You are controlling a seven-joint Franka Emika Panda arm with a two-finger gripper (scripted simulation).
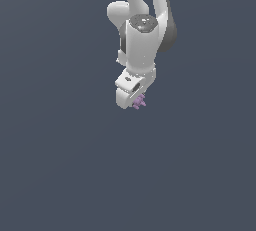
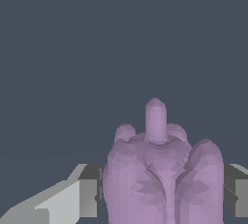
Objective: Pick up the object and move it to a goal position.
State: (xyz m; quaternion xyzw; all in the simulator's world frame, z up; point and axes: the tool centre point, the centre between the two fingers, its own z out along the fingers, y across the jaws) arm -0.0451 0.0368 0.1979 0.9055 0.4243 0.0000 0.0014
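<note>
Exterior view, arm: white Panda arm reaches down from the frame's upper middle over a plain dark grey-blue ground.
Exterior view, tool: points downward, clamped on the object.
Exterior view, object: tiny pale purple spiky lump poking out at the tool's tip.
Wrist view, object: fills the near field, knobby lobes and one upright spike, pressed between the grey fingers.
Writing: no brand, label or text legible.

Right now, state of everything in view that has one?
gripper: shut on the purple object, a finger against each side of it.
purple object: held between the fingers, its knobby spikes sticking out past the fingertips.
</note>
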